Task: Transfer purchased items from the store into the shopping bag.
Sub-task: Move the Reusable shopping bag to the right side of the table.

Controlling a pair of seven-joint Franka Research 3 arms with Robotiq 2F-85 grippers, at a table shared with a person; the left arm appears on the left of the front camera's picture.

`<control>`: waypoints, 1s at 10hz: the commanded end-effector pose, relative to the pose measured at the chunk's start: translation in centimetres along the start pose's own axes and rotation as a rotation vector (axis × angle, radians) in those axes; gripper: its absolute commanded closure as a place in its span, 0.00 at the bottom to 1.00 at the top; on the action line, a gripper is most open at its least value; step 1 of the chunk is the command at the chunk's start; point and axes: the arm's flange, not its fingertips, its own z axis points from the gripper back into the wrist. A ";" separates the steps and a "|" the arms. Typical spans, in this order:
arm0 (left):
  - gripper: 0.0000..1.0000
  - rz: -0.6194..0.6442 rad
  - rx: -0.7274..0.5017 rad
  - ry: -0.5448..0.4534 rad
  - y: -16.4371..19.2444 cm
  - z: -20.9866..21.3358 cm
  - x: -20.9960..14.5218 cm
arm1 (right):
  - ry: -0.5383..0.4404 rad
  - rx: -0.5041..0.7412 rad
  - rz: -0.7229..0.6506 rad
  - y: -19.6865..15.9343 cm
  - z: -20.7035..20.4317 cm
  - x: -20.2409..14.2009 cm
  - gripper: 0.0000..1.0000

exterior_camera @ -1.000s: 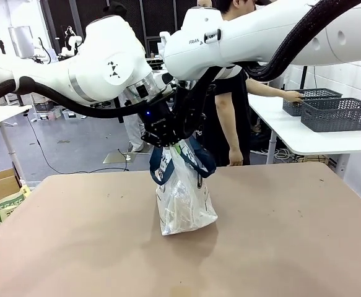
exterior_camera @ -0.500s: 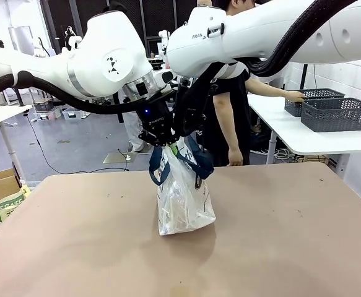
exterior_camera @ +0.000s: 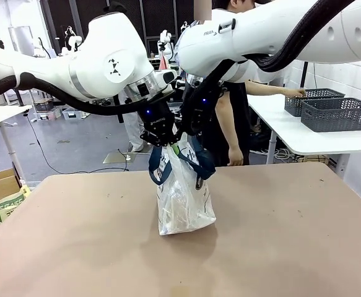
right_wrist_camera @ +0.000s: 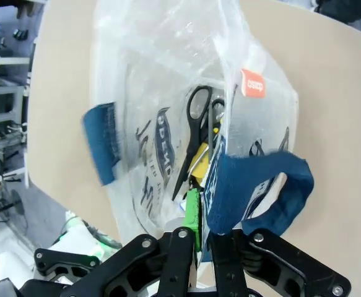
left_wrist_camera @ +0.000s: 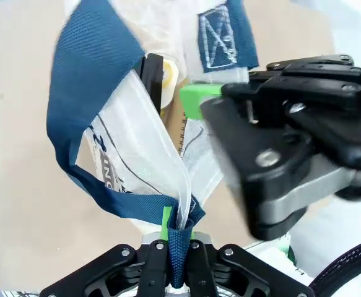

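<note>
Left gripper (exterior_camera: 163,142) is pinched tight on one navy blue woven strap handle (left_wrist_camera: 87,80) of the translucent whitish plastic shopping bag (exterior_camera: 183,201). In the left wrist view the webbing is folded between the green pads. The right gripper (exterior_camera: 191,135) hangs just beside it with its fingers set narrow. In the right wrist view the other strap loop runs down into that gap, so it looks clamped on the bag too.

The bag stands upright near the middle of the matte brown table (exterior_camera: 291,241), its base resting on the surface and its mouth drawn up between the two grippers.

Goods are already inside. Black-handled scissors (right_wrist_camera: 195,130), a small orange tag (right_wrist_camera: 252,82) and some yellow packaging show through the crinkled, glossy film, and the navy script logo reads through the plastic.

Two dark grey lattice-sided plastic baskets (exterior_camera: 338,114) sit close together on a white side table (exterior_camera: 304,141), where a person's hand (exterior_camera: 293,94) rests at the farther one. What they contain cannot be seen.

Packing therefore looks largely done. What seems left is settling the soft, slumping bag and letting the handles go, or adding any last items.
</note>
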 end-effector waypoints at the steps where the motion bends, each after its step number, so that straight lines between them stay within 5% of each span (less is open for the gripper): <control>1: 1.00 0.001 0.001 0.004 0.2 0.3 -0.2 | -0.029 0.030 -0.020 -1.9 0.1 -1.2 0.54; 4: 1.00 0.001 0.001 0.004 0.2 0.3 -0.2 | -0.058 0.037 -0.043 -3.0 1.5 -1.9 0.00; 8: 1.00 0.001 0.001 0.004 0.2 0.3 -0.2 | -0.074 -0.006 0.031 -4.8 6.9 -5.6 0.00; 10: 1.00 0.001 0.001 0.004 0.2 0.3 -0.2 | -0.091 0.020 0.191 -6.8 9.3 -7.5 0.00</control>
